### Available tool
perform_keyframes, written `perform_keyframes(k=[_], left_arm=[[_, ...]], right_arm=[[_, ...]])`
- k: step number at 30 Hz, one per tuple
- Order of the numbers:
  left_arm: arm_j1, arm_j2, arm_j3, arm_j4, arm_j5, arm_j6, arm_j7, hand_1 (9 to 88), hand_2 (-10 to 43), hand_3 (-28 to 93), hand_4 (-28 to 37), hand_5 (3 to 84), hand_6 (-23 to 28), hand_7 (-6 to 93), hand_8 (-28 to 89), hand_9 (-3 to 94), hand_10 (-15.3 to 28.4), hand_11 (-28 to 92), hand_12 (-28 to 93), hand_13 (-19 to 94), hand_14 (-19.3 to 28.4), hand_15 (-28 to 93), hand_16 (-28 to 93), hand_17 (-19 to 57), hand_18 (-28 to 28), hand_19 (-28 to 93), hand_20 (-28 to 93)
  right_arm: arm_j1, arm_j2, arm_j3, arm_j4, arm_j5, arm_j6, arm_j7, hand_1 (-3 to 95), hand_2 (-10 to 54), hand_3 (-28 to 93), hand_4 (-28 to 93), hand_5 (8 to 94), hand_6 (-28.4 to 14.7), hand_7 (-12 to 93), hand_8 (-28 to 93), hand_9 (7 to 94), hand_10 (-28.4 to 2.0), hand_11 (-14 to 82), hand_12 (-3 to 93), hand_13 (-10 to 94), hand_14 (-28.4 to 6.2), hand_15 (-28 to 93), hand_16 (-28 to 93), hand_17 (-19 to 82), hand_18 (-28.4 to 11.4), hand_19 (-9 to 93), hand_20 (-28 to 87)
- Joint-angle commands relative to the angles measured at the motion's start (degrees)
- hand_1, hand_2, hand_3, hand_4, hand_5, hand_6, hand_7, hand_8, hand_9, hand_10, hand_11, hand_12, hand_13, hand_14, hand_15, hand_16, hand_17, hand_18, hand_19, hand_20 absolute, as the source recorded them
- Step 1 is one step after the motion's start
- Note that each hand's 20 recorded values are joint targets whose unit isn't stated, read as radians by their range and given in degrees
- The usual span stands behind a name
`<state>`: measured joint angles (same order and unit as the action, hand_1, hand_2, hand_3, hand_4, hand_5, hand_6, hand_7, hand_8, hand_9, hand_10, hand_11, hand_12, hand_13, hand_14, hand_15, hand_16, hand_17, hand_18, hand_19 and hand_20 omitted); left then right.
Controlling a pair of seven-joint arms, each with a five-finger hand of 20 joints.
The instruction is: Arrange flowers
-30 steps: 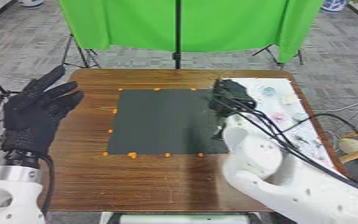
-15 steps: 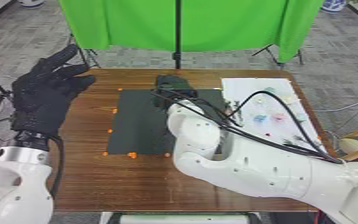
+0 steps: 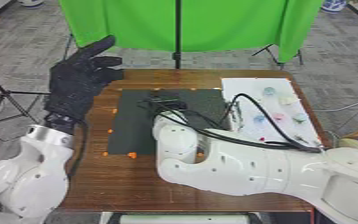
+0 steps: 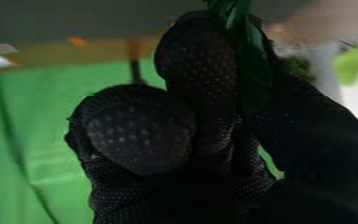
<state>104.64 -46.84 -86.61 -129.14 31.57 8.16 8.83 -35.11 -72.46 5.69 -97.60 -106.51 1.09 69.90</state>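
Head view: the right hand is over the far part of the dark mat; the left hand, fingers closed, is far left. Right wrist view: the right hand pinches green leaves.

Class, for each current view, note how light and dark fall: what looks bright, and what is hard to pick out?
Head view: the white right arm looks bright, while the black right hand nearly merges with the dark mat; folds shade the green curtain. Right wrist view: the green leaf looks dark beside the black glove, with the brighter curtain behind.
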Motion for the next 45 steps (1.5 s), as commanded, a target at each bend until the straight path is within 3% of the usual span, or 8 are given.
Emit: perform_keyframes(k=[1, 4, 12, 18, 23, 32, 35, 45], left_arm=[[-2.0, -2.15, -0.04, 0.06, 0.52, 0.61, -2.47, 22.0, 7.5, 80, -27.3, 36.6, 9.2, 21.3, -13, 35.6, 23.6, 45, 7, 34, 28.4, 68, -15, -6.0, 28.4, 64, 25], [-3.0, -2.02, 0.92, 0.26, 0.55, 0.92, -2.99, 22.0, 7.5, 80, -27.3, 36.6, 9.3, 21.0, -13, 35.5, 23.5, 45, 7, 34, 28.4, 68, -15, -5.6, 28.4, 64, 26], [-1.5, -2.47, 0.25, -0.46, 0.75, 2.16, -5.58, 22.0, 7.5, 80, -27.3, 36.4, 9.2, 20.3, -12, 34.7, 23.1, 44, 8, 34, 28.4, 68, -15, -5.3, 28.4, 64, 28], [-1.7, -2.58, 0.35, -0.40, 0.84, 2.59, -6.70, 21.9, 7.7, 79, -27.2, 36.3, 9.2, 19.5, -12, 34.2, 22.8, 41, 8, 31, 28.4, 65, -15, -5.5, 28.4, 63, 29], [-1.3, -2.48, 0.18, -0.61, 0.82, 3.07, -6.72, 21.9, 7.7, 79, -27.0, 36.2, 9.2, 18.8, -12, 34.3, 23.0, 40, 9, 31, 28.4, 64, -14, -6.0, 28.4, 61, 30], [-1.1, -2.39, 0.27, -0.68, 0.79, 2.83, -6.59, 21.9, 7.7, 79, -27.0, 36.5, 9.5, 18.3, -11, 33.8, 22.9, 38, 10, 29, 28.4, 61, -14, -6.4, 28.4, 60, 31], [0.6, -2.46, -1.18, -1.44, 0.97, 2.81, -7.00, 21.9, 7.8, 79, -26.9, 36.4, 9.5, 17.9, -11, 33.5, 22.7, 36, 10, 28, 28.4, 60, -13, -6.4, 28.2, 59, 31], [1.2, -1.81, -1.42, -1.63, 0.71, 2.67, -5.18, 21.5, 7.9, 79, -26.8, 36.1, 9.3, 16.1, -10, 33.1, 22.3, 33, 11, 26, 28.4, 58, -12, -5.7, 27.6, 60, 31]], right_arm=[[-2.6, -1.1, -1.0, 1.5, 3.9, -0.3, -1.4, 53.3, -9.5, 77, -28, 88.0, -2.2, 24, 16, 93.7, -8.9, 42.1, 22.8, 94, -4.1, 62, 20, 52, -23.3, 93, 36], [-3.5, -1.1, -0.3, 1.4, 4.9, 0.8, -2.6, 53.1, -9.5, 76, -28, 87.4, -2.1, 24, 14, 93.7, -9.2, 43.1, 20.6, 94, -4.1, 62, 20, 52, -22.9, 93, 36], [-7.6, -2.2, 2.3, 1.6, 5.6, 0.4, -5.0, 51.4, -9.5, 72, -28, 86.4, 0.3, 18, 4, 93.7, -9.2, 41.8, 19.5, 93, -4.3, 61, 21, 50, -22.0, 93, 35], [-8.9, -2.4, 4.8, 1.9, 8.3, 0.1, -5.1, 50.7, -2.8, 59, -28, 81.2, 1.9, 14, -2, 93.7, -9.3, 35.9, 17.8, 91, -4.9, 61, 21, 48, -21.5, 93, 34], [-10.0, -2.8, 6.5, 2.0, 10.2, -0.2, -4.7, 51.5, -0.8, 48, -28, 75.8, 2.7, 15, -6, 93.7, -9.4, 33.8, 17.9, 91, -4.9, 61, 21, 47, -21.3, 93, 34], [-10.3, -2.7, 7.3, 2.1, 12.5, 1.1, -4.3, 50.6, 0.0, 47, -28, 64.0, 3.4, 16, -11, 92.3, -9.7, 28.0, 18.7, 89, -5.3, 62, 21, 45, -20.4, 93, 33], [-10.4, -2.7, 6.8, 2.0, 12.0, 2.0, -4.2, 48.2, 0.1, 51, -28, 59.1, 3.0, 17, -15, 90.7, -10.4, 27.7, 18.5, 87, -5.6, 63, 20, 44, -20.4, 93, 32], [-7.3, -1.4, 4.1, 1.7, 12.7, 5.8, -3.7, 45.2, 0.6, 55, -28, 59.3, 1.7, 16, -15, 89.2, -11.0, 28.0, 18.2, 86, -6.2, 64, 19, 43, -21.2, 93, 32]])
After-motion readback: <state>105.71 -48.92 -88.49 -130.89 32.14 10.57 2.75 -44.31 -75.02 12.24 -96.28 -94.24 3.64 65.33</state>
